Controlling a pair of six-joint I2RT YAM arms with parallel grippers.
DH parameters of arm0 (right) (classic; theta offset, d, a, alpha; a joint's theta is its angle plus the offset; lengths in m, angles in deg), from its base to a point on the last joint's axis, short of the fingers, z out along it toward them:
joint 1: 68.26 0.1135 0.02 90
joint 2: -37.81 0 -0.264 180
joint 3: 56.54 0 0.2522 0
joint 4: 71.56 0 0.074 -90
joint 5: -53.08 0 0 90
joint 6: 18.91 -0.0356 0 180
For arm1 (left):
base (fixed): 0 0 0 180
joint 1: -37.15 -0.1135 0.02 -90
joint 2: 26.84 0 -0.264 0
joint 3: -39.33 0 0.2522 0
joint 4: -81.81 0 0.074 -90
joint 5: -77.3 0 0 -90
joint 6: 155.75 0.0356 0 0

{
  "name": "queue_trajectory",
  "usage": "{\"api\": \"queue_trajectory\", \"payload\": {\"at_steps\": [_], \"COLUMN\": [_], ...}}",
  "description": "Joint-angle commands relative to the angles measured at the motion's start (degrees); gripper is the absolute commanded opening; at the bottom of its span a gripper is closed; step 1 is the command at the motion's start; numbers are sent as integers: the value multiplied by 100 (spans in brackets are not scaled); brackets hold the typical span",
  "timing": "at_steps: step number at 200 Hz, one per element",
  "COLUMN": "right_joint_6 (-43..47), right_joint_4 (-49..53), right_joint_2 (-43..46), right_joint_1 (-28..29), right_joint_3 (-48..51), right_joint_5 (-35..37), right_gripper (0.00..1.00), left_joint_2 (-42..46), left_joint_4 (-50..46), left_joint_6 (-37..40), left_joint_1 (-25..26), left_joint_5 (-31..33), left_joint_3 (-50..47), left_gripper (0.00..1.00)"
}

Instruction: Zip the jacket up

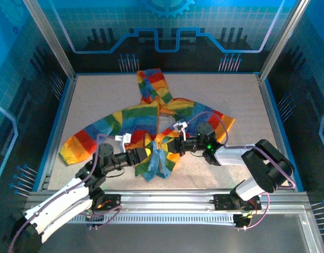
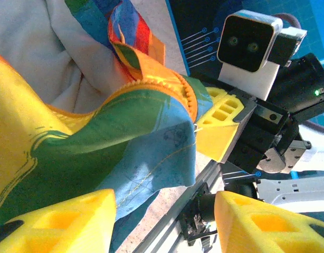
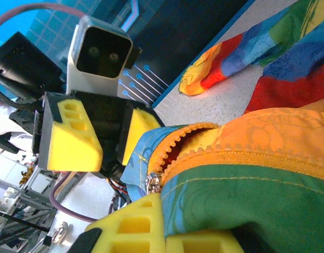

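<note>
The rainbow-striped jacket (image 1: 146, 113) lies spread on the table, hood to the far side, with its lower front lifted between the two arms. My right gripper (image 3: 175, 232) is shut on the green and blue hem of the jacket (image 3: 267, 190), just beside the silver zipper slider (image 3: 153, 182) and the orange teeth (image 3: 178, 139). My left gripper (image 2: 164, 221) is open, and the blue hem of the jacket (image 2: 98, 132) hangs against its left finger (image 2: 62, 221). In the top view the left gripper (image 1: 147, 156) and right gripper (image 1: 170, 147) face each other closely.
Both sleeves spread out sideways, the left sleeve (image 1: 80, 145) reaching towards the table's left edge. A metal rail (image 1: 178, 203) runs along the near edge below the grippers. Bare tabletop (image 1: 225, 89) lies beyond the jacket on the right.
</note>
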State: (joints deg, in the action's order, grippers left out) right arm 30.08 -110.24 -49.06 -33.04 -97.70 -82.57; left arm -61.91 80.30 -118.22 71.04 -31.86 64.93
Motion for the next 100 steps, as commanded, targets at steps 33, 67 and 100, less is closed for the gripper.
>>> {"api": "queue_trajectory", "payload": {"at_steps": [33,67,100], "right_joint_6": [-148,-36,124], "right_joint_4": [-507,-324,-94], "right_joint_2": [-137,6,135], "right_joint_1": [11,37,62], "right_joint_3": [-6,20,27], "right_joint_5": [-19,19,57], "right_gripper": [0,0,0], "left_joint_2": [-643,-1164,-1841], "left_joint_4": [1533,2070,2369], "left_joint_6": [-268,-191,-184], "left_joint_1": [509,576,628], "left_joint_5": [605,703,739], "left_joint_3": [-129,-78,131], "left_gripper": [50,50,46]}}
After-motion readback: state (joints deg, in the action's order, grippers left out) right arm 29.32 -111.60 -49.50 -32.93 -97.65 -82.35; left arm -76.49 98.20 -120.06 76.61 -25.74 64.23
